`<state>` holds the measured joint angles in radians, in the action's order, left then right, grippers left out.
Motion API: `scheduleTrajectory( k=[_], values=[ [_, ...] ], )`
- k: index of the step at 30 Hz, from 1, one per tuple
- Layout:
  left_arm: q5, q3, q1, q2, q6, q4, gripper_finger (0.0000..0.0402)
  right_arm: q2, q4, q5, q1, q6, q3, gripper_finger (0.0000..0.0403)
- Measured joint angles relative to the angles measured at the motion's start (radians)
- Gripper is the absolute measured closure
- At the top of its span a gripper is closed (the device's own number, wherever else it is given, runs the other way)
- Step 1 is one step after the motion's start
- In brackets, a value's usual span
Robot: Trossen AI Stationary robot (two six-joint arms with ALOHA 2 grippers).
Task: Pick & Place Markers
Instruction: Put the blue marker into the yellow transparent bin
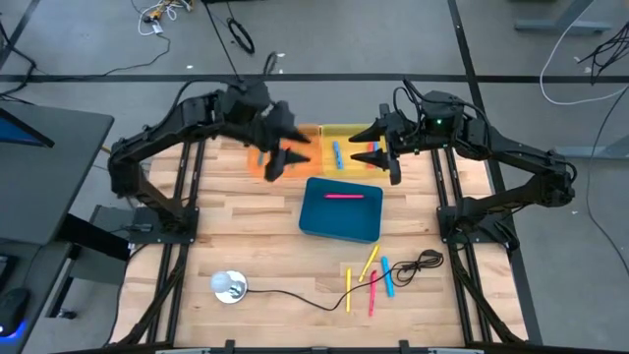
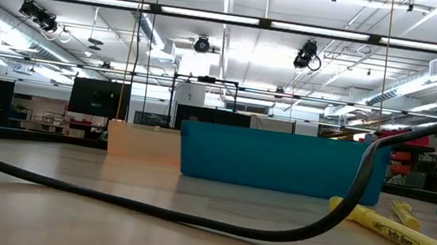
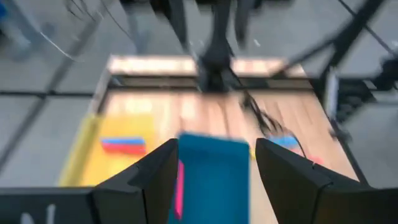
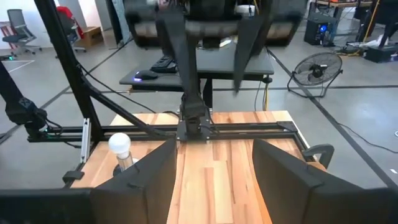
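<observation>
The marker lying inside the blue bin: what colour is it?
Pink-red marker, clearest in the high view.

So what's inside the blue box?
One pink marker lies inside the blue box, near its far wall. The rest of the floor looks bare from above. The left claw hangs open above it, holding nothing. From table level the wall hides everything inside.
</observation>
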<state>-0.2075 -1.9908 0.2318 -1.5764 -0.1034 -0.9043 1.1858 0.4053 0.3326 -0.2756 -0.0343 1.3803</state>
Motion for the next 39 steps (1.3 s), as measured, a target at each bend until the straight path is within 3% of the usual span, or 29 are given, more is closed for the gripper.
scheduleTrajectory(
  k=[3, 7, 14, 20, 28, 32, 34, 39],
  values=[
    [-0.041, 0.185, 0.0, 0.108, 0.005, 0.025, 0.018, 0.003, -0.008, -0.001, 0.0, 0.009, 0.0, 0.0193],
    [-0.039, 0.52, 0.008, 0.356, 0.053, 0.279, 0.0179, 0.006, -0.029, -0.002, 0.0, 0.056, -0.001, 0.0193],
    [0.051, 0.932, 0.008, 0.756, 0.106, 0.572, 0.0179, 0.006, -0.067, -0.01, 0.002, 0.055, -0.001, 0.0193],
    [0.088, 1.175, 0.009, 1.075, 0.144, 0.58, 0.0179, 0.006, -0.08, -0.01, 0.002, -0.004, -0.001, 0.0193],
    [0.214, 1.53, 0.009, 1.561, 0.198, 0.595, 0.0179, 0.006, -0.07, -0.01, 0.002, 0.151, -0.001, 0.0193],
    [0.234, 1.594, 0.005, 1.555, 0.222, 0.594, 0.0179, 0.006, -0.067, -0.01, 0.003, 0.218, -0.001, 0.0193],
    [0.188, 1.625, 0.005, 1.519, 0.216, 0.72, 0.0179, 0.006, -0.065, -0.01, 0.007, 0.237, -0.001, 0.0193],
    [0.154, 1.739, 0.004, 1.573, 0.2, 0.93, 0.0179, 0.006, -0.066, -0.01, 0.018, 0.267, -0.001, 0.0193]
  ],
)
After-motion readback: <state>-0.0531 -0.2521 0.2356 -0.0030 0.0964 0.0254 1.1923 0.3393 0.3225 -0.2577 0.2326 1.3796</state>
